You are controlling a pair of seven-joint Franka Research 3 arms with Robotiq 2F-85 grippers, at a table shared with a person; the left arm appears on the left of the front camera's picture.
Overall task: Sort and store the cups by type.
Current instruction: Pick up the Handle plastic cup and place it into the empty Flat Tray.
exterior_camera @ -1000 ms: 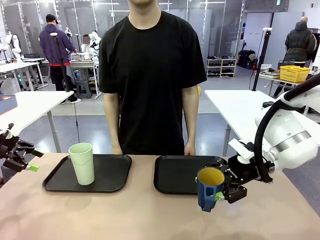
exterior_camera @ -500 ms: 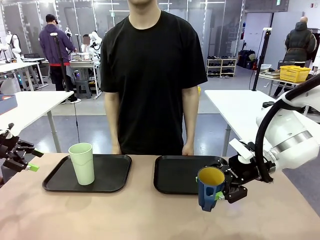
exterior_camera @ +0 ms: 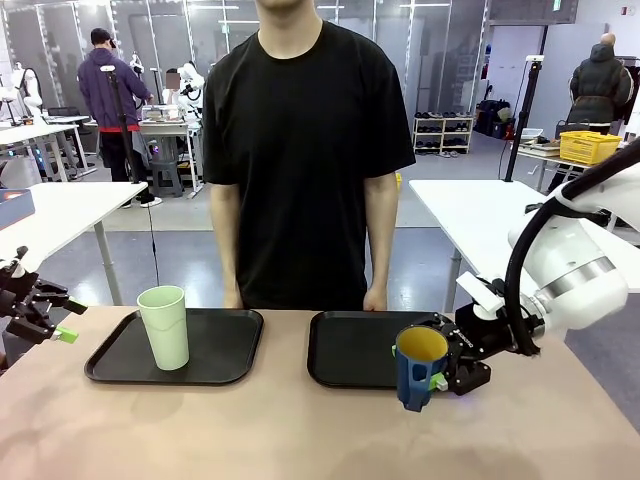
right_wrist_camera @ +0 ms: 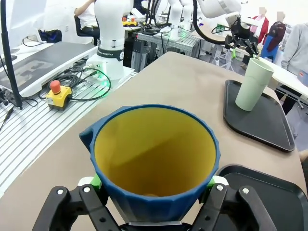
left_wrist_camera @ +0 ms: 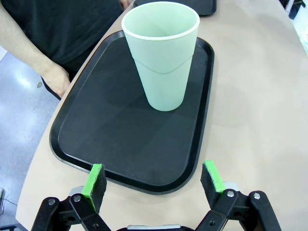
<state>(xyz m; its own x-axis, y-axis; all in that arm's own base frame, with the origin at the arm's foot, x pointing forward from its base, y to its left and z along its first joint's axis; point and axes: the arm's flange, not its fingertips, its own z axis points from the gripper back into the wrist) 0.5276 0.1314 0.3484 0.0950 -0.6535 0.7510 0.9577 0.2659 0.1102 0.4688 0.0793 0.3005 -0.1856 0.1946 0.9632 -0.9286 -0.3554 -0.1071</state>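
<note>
A tall mint-green tumbler (exterior_camera: 164, 326) stands upright on the left black tray (exterior_camera: 120, 358); the left wrist view shows this tumbler (left_wrist_camera: 161, 53) on that tray (left_wrist_camera: 96, 130). My left gripper (exterior_camera: 50, 322) hovers open at the table's left edge, its green pads (left_wrist_camera: 95, 183) apart just short of the tray's near rim. A dark blue mug (exterior_camera: 420, 366) with a yellow inside hangs above the table at the front right corner of the right black tray (exterior_camera: 345, 350). My right gripper (exterior_camera: 438, 377) is shut on the mug (right_wrist_camera: 154, 159), holding it upright.
A person in a black shirt stands at the far edge, hands resting behind the two trays. Bare tabletop (exterior_camera: 250, 430) spreads in front of both trays. The right wrist view shows the far tray with the tumbler (right_wrist_camera: 254, 84) and my left arm beyond it.
My right gripper has carried the blue mug a little toward the right tray. The left arm and the tumbler have not moved.
</note>
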